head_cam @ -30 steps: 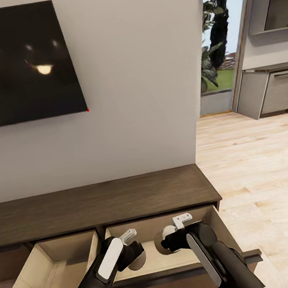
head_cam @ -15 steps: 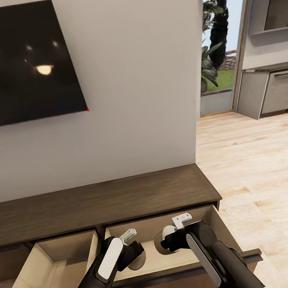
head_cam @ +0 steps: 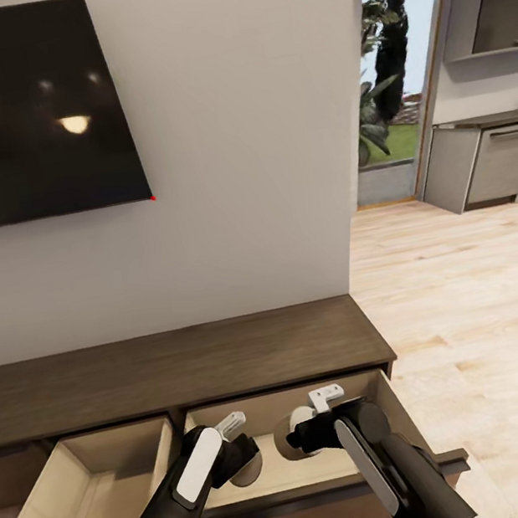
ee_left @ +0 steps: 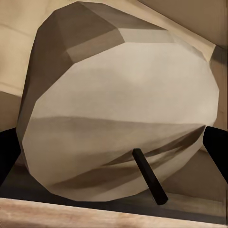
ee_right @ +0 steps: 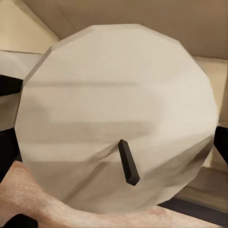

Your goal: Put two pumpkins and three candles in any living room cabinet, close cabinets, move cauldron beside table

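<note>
Dark-brown wood, the cabinet [head_cam: 184,365] is showing both drawers pulled out in the head view, with the left gripper [head_cam: 243,459] and right gripper [head_cam: 300,432] hanging over the right-hand drawer. In each wrist view, dark fingers are clamping a white candle, left [ee_left: 118,114] and right [ee_right: 118,118], wick towards the camera.

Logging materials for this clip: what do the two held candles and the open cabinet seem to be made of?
Candles: the left candle and the right candle look like matte off-white wax, faceted, each with a short dark wick.
Cabinet: dark brown wood with visible grain and a satin top; the drawer has pale beige, smooth insides, perhaps painted board.
</note>
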